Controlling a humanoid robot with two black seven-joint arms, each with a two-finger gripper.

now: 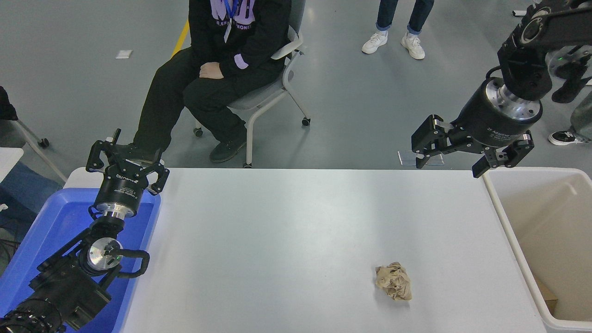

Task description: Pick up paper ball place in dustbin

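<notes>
**Table inventory: one paper wad, one tub, two grippers**

Paper ball (pixel 393 280): crumpled tan-brown kraft paper, lumpy, heavily creased. Lies alone on the white table (pixel 296 222), toward the near right, apart from both grippers and short of the tub.

Dustbin (pixel 508 222): cream-white plastic tub, rectangular, thick rounded rim, deep smooth walls. Stands against the table's right edge; a brown scrap shows at its bottom.

Right gripper (pixel 447 166): black, on a polished metal wrist, hanging above the table's far right corner beside the tub rim, jaws spread wide and holding nothing.

Left gripper (pixel 126 164): black, parked at the lower left over a shallow blue tray (pixel 46 240), jaws apart, empty.

Surroundings: a seated person (pixel 217 69) in dark clothing on a grey wheeled chair (pixel 273 92) beyond the far edge; a second person's white shoes (pixel 393 44) farther back on the grey floor. Nothing lies between ball and tub.
</notes>
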